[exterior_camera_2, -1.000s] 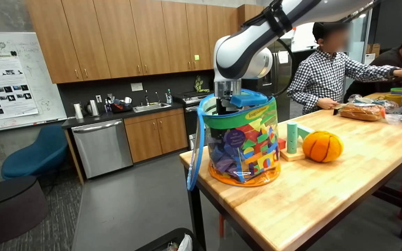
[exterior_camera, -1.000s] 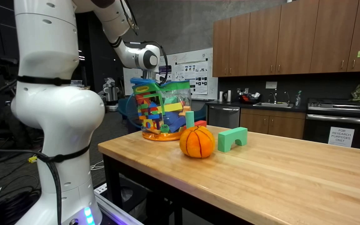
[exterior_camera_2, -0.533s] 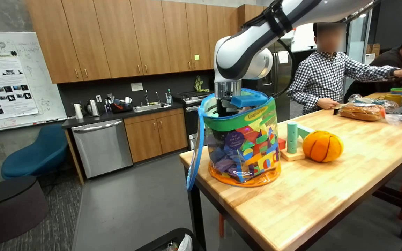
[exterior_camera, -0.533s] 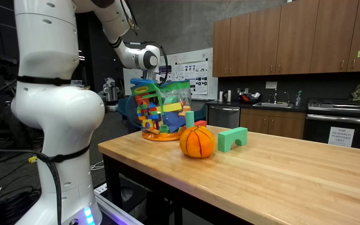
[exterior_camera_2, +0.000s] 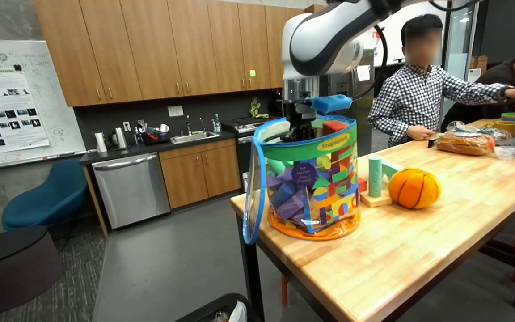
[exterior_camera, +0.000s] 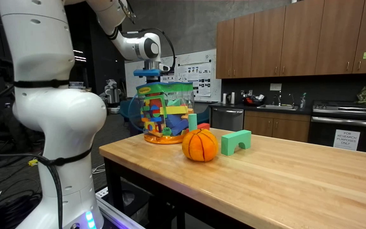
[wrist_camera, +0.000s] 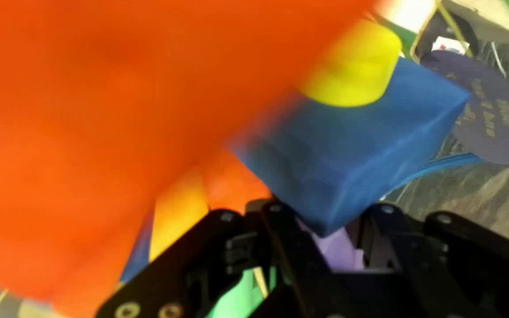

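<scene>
The arm (exterior_camera: 59,108) bent over the clear bag (exterior_camera_2: 284,153), its gripper (wrist_camera: 328,210) pointing straight down into the bag's mouth.
In both exterior views the forearm (exterior_camera: 111,19) sloped down to a sharply bent wrist (exterior_camera_2: 302,49). In the wrist view the fingers (wrist_camera: 391,234) stood apart, the lower corner of a blue block (wrist_camera: 347,145) showing between them; whether they gripped it, I cannot tell. The blue block was inside the bag, with a yellow block (wrist_camera: 354,68) overlapping it and a large orange block (wrist_camera: 126,110) beside it.
</scene>
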